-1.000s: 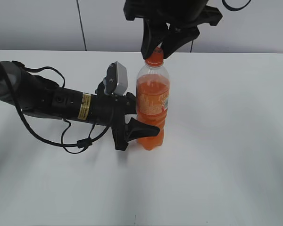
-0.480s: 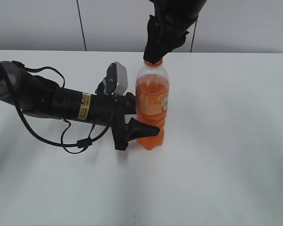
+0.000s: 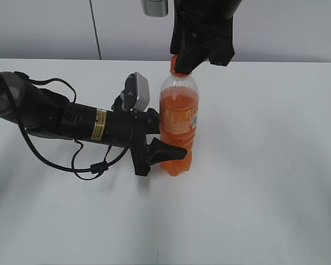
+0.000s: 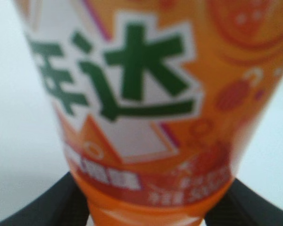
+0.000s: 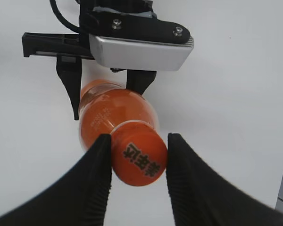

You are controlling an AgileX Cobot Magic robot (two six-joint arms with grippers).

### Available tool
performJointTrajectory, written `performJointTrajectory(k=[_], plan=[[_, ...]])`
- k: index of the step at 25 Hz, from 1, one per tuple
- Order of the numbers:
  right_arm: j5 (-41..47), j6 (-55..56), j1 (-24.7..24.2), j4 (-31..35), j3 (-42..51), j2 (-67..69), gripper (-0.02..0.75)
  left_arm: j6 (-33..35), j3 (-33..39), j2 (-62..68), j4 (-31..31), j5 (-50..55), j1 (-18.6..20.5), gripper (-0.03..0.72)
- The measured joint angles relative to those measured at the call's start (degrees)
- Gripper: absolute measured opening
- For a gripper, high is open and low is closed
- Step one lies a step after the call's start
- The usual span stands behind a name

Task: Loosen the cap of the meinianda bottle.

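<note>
The meinianda bottle (image 3: 178,124) stands upright mid-table, full of orange soda. My left gripper (image 3: 164,148) reaches in from the left and is shut on its lower body. In the left wrist view the label (image 4: 132,94) fills the frame, with black fingers (image 4: 61,205) at both bottom corners. My right gripper (image 3: 188,58) comes down from above and is shut on the orange cap (image 3: 179,66). In the right wrist view the cap (image 5: 139,159) sits pinched between the two black fingers (image 5: 92,183), with dark lettering on its top. The left gripper (image 5: 108,87) shows below it on the bottle (image 5: 113,113).
The white table (image 3: 265,165) stretches around the bottle. The left arm (image 3: 60,118) with its cables lies low across the left side. A grey wall (image 3: 44,27) stands behind the table's far edge.
My right gripper has turned about the cap while staying over it; its fingers now hide more of the cap. The bottle and left gripper have not moved.
</note>
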Motion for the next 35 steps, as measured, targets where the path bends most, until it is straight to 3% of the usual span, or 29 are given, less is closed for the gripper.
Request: performJointTrajectory(k=[6,12,18,23,29,31,35], plan=[[-0.06,2.23,0.00,-0.03,0.00,0.00,0.293,0.00,0.00,0.00,-0.04,0.02,0.00,0.410],[-0.04,8.92,0.00,-0.53,0.05,-0.34,0.507,0.00,0.00,0.00,0.12,-0.08,0.00,0.410],[-0.04,17.04,0.00,2.99,-0.01,-3.18,0.553,0.00,0.00,0.00,0.18,-0.08,-0.05,0.410],[-0.04,36.97,0.00,3.54,-0.01,-4.39,0.554,0.00,0.00,0.00,0.18,-0.08,-0.05,0.410],[-0.04,75.67,0.00,3.59,-0.01,-4.50,0.552,0.00,0.00,0.00,0.18,-0.10,-0.05,0.410],[-0.04,82.30,0.00,3.60,-0.01,-4.50,0.537,0.00,0.00,0.00,0.18,-0.10,-0.05,0.410],[-0.04,85.37,0.00,2.99,-0.01,-4.32,0.498,0.00,0.00,0.00,0.18,-0.10,-0.05,0.410]])
